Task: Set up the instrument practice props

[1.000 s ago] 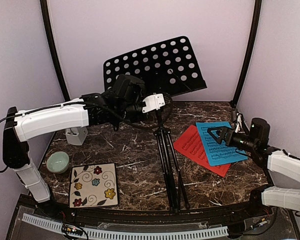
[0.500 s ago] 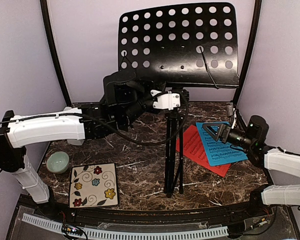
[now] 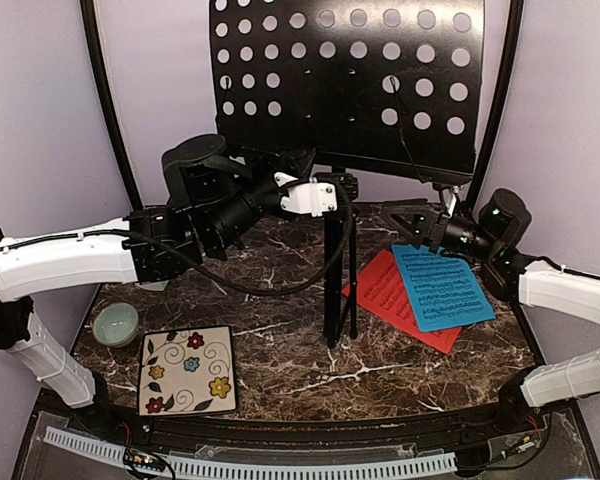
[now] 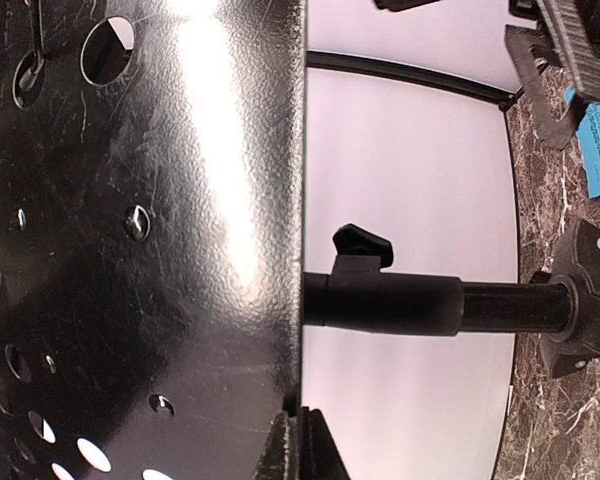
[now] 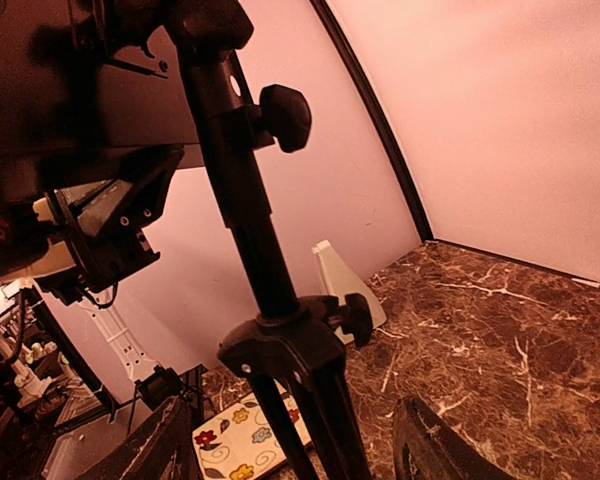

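Gripper check, top view: left gripper [image 3: 338,188] clenched on music stand [image 3: 350,80], upright mid-bench [image 3: 280,350]; right gripper [image 3: 418,222] part open, just right of mast [image 3: 332,270], holding nothing.
Left wrist: pinching desk's lower edge.
Right wrist: mast ahead of spread jaws, untouched; legs [image 5: 310,430] look folded.
Hold steady, grab low on mast before spreading.

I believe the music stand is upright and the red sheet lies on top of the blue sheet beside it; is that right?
Not quite: the blue sheet lies on top of the red sheet, as the top external view shows. The music stand is indeed upright, with the sheets beside it.
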Robot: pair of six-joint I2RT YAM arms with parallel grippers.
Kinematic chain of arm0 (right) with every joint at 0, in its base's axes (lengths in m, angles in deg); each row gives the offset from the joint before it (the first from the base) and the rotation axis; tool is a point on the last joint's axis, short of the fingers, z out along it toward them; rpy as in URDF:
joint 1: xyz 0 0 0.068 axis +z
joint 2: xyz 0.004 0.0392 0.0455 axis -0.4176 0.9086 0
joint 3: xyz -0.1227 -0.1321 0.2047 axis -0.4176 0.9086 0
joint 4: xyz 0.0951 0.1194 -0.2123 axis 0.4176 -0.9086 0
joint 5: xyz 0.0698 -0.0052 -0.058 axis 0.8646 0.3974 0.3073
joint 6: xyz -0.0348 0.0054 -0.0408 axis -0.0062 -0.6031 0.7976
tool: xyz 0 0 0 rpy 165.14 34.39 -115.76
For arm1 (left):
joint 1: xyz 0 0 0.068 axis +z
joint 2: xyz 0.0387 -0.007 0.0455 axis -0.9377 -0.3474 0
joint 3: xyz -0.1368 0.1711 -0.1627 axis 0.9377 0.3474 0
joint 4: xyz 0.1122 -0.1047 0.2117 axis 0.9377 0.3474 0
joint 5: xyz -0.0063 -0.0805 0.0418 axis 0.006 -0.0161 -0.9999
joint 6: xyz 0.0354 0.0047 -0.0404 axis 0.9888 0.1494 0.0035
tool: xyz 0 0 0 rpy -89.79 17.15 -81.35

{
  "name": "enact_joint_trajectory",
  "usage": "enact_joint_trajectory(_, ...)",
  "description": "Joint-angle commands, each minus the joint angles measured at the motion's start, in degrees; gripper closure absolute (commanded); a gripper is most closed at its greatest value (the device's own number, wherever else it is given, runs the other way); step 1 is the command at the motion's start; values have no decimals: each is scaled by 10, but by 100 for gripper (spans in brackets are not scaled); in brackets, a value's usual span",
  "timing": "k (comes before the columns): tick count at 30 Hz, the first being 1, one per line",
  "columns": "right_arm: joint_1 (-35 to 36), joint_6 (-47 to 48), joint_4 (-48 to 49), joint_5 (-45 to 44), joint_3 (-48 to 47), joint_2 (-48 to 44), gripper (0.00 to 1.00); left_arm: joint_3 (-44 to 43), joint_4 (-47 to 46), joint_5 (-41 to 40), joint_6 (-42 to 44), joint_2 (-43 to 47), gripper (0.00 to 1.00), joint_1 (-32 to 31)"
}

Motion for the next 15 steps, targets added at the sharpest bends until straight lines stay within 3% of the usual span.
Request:
enact_joint_trajectory(1, 28, 19, 14, 11, -49, 29, 32, -10, -141, 47, -10, 77, 100, 0)
enact_joint_trajectory(15, 61, 32, 57, 90, -118, 107, 41, 12, -102, 133, -48, 94, 100, 0)
